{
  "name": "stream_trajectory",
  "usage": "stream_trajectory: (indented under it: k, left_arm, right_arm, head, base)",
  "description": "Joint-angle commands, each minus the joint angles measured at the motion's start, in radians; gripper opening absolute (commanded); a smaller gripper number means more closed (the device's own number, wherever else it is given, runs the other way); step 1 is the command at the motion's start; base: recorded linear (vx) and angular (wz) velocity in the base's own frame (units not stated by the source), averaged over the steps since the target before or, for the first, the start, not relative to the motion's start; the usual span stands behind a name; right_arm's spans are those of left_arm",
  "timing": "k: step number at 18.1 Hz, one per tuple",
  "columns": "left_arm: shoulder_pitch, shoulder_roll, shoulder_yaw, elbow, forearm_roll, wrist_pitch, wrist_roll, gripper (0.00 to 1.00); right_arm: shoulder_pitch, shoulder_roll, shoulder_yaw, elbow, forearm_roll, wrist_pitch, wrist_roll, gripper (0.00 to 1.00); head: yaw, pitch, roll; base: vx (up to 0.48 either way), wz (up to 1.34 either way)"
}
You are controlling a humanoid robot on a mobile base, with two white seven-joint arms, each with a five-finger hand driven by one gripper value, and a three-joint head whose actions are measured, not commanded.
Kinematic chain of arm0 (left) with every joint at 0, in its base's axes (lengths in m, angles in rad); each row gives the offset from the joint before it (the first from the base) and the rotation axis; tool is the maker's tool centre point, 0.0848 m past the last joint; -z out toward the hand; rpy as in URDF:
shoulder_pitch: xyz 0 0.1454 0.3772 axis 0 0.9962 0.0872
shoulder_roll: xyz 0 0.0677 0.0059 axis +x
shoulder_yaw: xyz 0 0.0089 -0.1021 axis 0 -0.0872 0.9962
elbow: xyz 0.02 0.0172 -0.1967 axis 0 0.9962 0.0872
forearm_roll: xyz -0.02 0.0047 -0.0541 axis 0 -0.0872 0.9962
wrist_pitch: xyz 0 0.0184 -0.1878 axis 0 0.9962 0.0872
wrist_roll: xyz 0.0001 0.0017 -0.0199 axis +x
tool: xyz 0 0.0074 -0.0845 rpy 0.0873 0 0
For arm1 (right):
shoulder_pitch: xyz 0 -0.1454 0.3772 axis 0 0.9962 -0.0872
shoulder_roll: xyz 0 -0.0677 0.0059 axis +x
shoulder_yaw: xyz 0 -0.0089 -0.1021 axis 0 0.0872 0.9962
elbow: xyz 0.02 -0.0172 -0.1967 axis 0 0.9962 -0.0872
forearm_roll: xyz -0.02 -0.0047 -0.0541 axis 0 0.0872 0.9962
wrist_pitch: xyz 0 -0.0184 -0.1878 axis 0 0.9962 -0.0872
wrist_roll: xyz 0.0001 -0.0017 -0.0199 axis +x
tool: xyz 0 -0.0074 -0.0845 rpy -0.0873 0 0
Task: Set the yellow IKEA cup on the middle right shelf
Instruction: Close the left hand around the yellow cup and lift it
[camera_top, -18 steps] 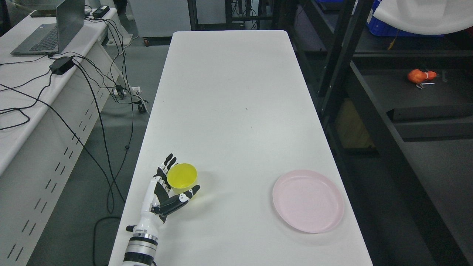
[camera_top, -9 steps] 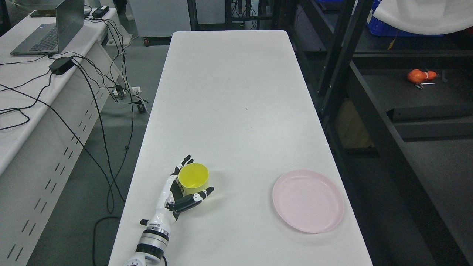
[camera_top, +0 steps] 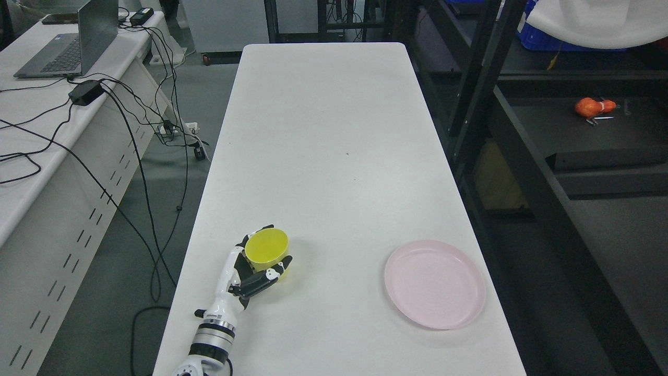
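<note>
At the lower left of the frame my left hand (camera_top: pixel 249 271) is wrapped around the yellow cup (camera_top: pixel 267 251), which sits low over the white table (camera_top: pixel 323 130). The grasp looks made; lifting and carrying to the shelf (camera_top: pixel 600 130) at the right remain. A pink plate (camera_top: pixel 434 283) lies between.

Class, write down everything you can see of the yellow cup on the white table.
The yellow cup is small, round and open-topped, of bright, slightly translucent plastic as it looks, and appears empty. It stands mouth up, perhaps slightly tilted, near the table's front left corner, well left of the pink plate. The left hand wraps its side: black-tipped fingers curl across the front and others behind. Whether its base touches the table cannot be told.
</note>
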Motion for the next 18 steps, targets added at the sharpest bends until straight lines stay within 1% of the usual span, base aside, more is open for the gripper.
stream_trajectory:
  k: [1, 4, 6, 8, 13, 18]
  left_arm:
    - [0.008, 0.018, 0.077, -0.052, 0.079, -0.052, 0.001, 0.0]
    - [0.057, 0.018, 0.09, -0.216, 0.091, -0.06, 0.001, 0.0]
    - [0.086, 0.018, 0.088, -0.279, 0.091, -0.09, 0.001, 0.0]
    - [0.099, 0.018, 0.088, -0.328, 0.091, -0.098, 0.001, 0.0]
    - [0.096, 0.018, 0.088, -0.328, 0.091, -0.118, -0.001, 0.0]
    - [0.096, 0.018, 0.08, -0.328, 0.091, -0.118, 0.001, 0.0]
  right_arm:
    - [0.014, -0.017, 0.017, 0.0, -0.025, 0.001, -0.001, 0.99]
    - [0.014, -0.017, 0.017, 0.0, -0.025, 0.001, -0.001, 0.99]
    - [0.014, -0.017, 0.017, 0.0, -0.025, 0.001, -0.001, 0.99]
    - [0.014, -0.017, 0.017, 0.0, -0.025, 0.001, -0.001, 0.99]
    - [0.014, -0.017, 0.017, 0.0, -0.025, 0.001, -0.001, 0.99]
    - [0.014, -0.017, 0.017, 0.0, -0.025, 0.001, -0.001, 0.99]
  head:
    - [0.0, 0.0, 0.0]
    - [0.0, 0.0, 0.0]
    - [0.0, 0.0, 0.0]
    - [0.0, 0.0, 0.0]
    - [0.0, 0.0, 0.0]
    - [0.0, 0.0, 0.0]
  base:
    - [0.0, 0.0]
    - [0.0, 0.0]
    - [0.0, 0.0]
    - [-0.009, 0.0]
    - [-0.047, 0.0]
    - [-0.121, -0.14]
